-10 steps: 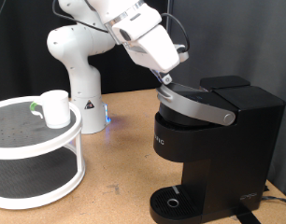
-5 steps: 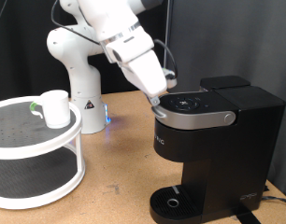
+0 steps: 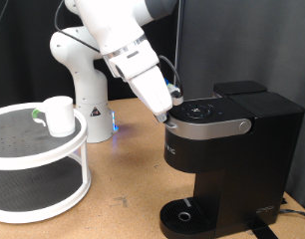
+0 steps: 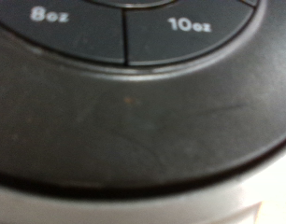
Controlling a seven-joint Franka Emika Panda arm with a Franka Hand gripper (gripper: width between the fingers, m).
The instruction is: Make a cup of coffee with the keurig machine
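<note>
**Gripper at the closed lid of the coffee maker**

The gripper (image 3: 164, 113) rests against the left front edge of the keurig machine (image 3: 227, 159), right at its grey lid handle (image 3: 214, 124), and the lid lies flat and closed. Whether the fingers are apart or together cannot be told; the arm's body hides them. The wrist view fills with the button panel (image 4: 134, 37), where "8oz" and "10oz" labels read clearly above the dark curved lid surface. The cup (image 3: 59, 116) stands well apart, far to the left, on the top tier of a round white two-level rack (image 3: 38, 184). The drip tray (image 3: 184, 215) sits bare at the machine's base.
</note>
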